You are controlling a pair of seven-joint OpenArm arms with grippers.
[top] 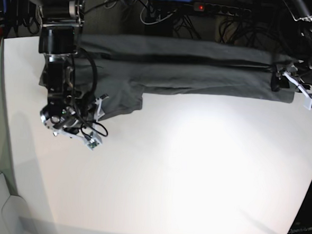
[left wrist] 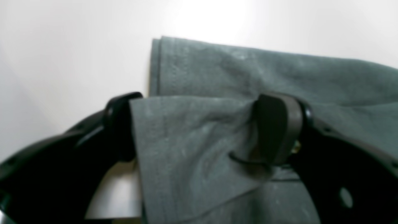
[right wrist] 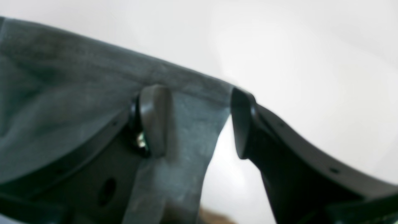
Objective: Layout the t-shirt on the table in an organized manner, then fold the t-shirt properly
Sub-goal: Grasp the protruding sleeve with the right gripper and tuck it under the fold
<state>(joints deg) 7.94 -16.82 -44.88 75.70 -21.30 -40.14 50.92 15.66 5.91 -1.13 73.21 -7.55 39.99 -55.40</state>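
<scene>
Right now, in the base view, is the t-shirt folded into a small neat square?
No, the t-shirt lies stretched in a long band across the table.

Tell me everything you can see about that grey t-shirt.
The t-shirt is plain dark grey, soft-looking cloth, folded lengthwise into a long band along the far side of the white table. One sleeve juts toward the near side. The left gripper and right gripper each straddle an end, jaws apart with cloth between them.
</scene>
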